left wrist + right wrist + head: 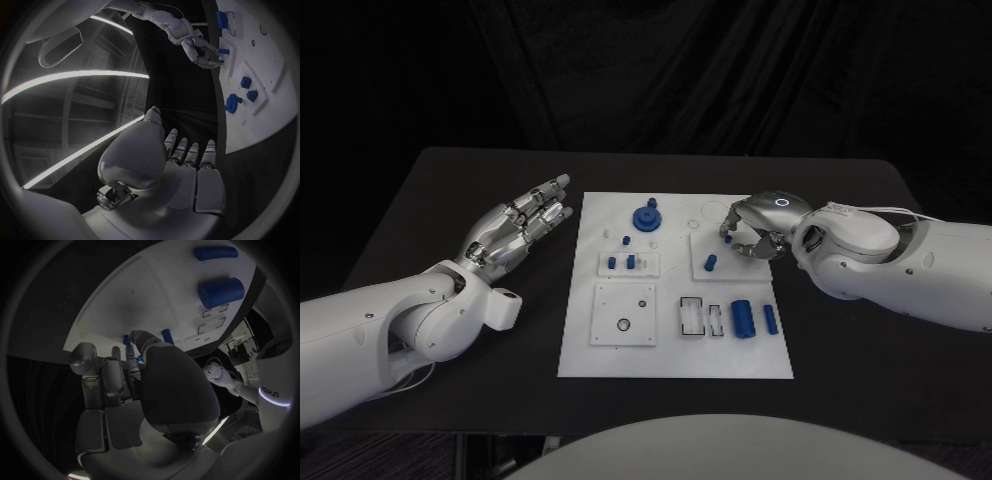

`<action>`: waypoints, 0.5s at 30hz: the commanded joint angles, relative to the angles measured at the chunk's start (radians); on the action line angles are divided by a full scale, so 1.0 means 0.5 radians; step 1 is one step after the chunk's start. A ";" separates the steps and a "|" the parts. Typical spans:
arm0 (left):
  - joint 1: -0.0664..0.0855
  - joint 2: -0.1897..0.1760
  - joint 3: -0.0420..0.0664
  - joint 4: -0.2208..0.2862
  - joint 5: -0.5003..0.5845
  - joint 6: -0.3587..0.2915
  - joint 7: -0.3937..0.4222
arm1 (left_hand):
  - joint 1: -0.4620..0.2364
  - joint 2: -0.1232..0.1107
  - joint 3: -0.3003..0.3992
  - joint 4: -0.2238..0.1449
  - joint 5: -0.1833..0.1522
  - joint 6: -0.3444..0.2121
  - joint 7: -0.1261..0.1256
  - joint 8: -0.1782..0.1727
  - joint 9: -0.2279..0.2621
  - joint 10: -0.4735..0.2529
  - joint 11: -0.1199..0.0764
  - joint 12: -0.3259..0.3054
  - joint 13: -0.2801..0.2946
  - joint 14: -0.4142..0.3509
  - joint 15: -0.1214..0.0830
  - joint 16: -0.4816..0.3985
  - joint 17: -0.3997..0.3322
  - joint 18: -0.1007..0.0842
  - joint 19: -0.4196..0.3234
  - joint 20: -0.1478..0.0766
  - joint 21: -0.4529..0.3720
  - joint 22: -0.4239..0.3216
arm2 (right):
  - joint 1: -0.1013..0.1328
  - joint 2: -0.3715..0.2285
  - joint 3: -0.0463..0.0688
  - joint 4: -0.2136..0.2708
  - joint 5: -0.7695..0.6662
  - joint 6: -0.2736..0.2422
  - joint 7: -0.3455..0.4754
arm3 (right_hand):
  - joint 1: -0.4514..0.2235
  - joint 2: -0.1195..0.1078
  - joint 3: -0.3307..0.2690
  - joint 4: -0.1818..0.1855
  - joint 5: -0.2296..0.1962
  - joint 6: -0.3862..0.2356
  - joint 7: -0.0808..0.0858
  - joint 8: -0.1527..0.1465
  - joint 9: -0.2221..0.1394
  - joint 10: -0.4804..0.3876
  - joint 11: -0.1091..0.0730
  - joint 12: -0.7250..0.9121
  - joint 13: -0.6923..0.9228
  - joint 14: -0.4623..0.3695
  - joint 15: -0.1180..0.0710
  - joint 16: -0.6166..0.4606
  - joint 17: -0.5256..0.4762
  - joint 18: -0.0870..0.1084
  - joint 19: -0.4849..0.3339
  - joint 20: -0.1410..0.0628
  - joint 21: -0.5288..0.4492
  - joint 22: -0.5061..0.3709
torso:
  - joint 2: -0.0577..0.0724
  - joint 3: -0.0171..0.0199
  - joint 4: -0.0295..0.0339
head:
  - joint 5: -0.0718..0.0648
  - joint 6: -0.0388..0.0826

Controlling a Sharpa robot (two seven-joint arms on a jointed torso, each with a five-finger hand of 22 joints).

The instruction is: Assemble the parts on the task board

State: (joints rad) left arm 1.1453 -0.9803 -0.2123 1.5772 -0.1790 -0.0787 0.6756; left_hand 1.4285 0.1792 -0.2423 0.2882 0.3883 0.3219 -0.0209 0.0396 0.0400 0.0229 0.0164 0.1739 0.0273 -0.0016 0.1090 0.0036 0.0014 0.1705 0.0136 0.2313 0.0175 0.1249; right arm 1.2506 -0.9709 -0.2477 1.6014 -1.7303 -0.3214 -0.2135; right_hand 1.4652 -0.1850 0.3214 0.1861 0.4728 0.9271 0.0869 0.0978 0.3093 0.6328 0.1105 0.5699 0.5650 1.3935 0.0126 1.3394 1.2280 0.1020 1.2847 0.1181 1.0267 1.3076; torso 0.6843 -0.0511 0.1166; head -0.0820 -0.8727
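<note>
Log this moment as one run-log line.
left robot hand: open, beside task board | right robot hand: curled over board, touching small blue peg | grasp: unclear

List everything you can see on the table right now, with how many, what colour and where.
Table: one, black, under everything.
Task board: one, white, mid-table between the arms.
Round knob part: one, blue, far end of the board, standing.
Cylinder parts: two, blue, lying side by side on the board's near right.
Small peg parts: several, blue, mid-board on the raised white plates.
Left robot hand: one, silver, fingers spread, over bare table left of the board, holding nothing.
Right robot hand: one, silver, fingers curled down at the board's far right; the right wrist view shows a small blue part at its fingertips, grip unclear.
</note>
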 commanded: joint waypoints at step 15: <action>-0.007 0.021 0.002 -0.023 0.021 0.058 0.250 | 0.103 0.012 0.003 -0.037 0.083 -0.037 -0.017 -0.009 -0.005 -0.011 0.070 0.021 -0.002 0.003 0.038 -0.007 -0.003 0.017 0.002 0.056 -0.003 -0.007 | -0.017 0.038 0.001 -0.082 -0.064 -0.072 0.044 | 0.027 0.056 0.042 -0.034 0.062 0.066 0.004 0.065 0.063 0.170 -0.027 -0.022 -0.150 0.037 -0.027 0.046 0.026 0.001 0.080 -0.019 0.123 0.258 | -0.002 -0.0076 -0.004 | 0.007 0.000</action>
State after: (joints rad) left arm 1.1433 -0.9719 -0.2121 1.5649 -0.1760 -0.0663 0.6764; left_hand 1.4712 0.1829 -0.2409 0.2755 0.4252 0.3107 -0.0321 0.0396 0.0390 0.0178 0.0430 0.1780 0.0274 0.0015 0.1208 0.0036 0.0016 0.1705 0.0133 0.2524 0.0176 0.1224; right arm 1.2449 -0.9527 -0.2475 1.5630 -1.7495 -0.3344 -0.2039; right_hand 1.4781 -0.1671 0.3381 0.1694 0.5058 0.9530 0.0916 0.1267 0.3378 0.7084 0.0977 0.5629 0.4951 1.4065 -0.0003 1.3561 1.2400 0.1021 1.3192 0.1089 1.0834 1.3075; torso 0.6834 -0.0535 0.1147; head -0.0779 -0.8727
